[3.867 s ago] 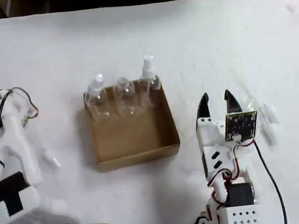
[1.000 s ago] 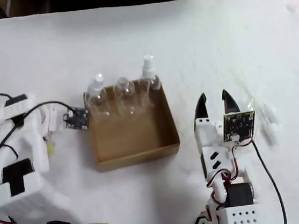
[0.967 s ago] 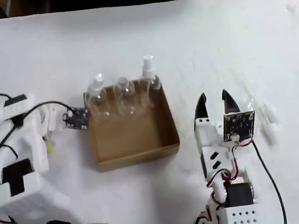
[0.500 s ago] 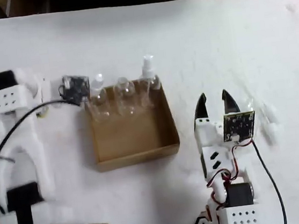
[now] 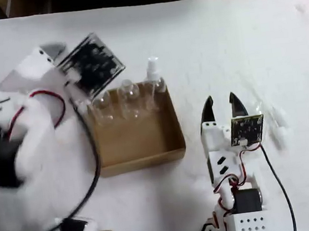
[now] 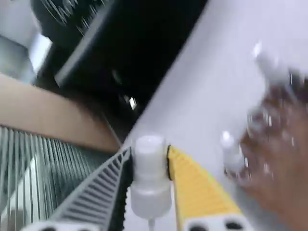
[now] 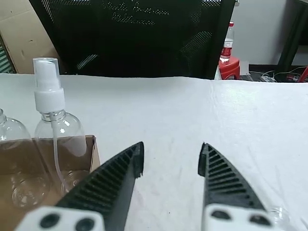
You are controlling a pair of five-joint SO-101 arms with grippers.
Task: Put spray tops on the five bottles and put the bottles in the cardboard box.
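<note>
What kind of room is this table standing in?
Probably an office or small workshop: a black mesh office chair stands behind the white-covered table, and a red plastic stool stands beyond it.

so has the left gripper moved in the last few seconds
Yes: the left gripper swung from beside the cardboard box's left wall up toward its far left corner.
</note>
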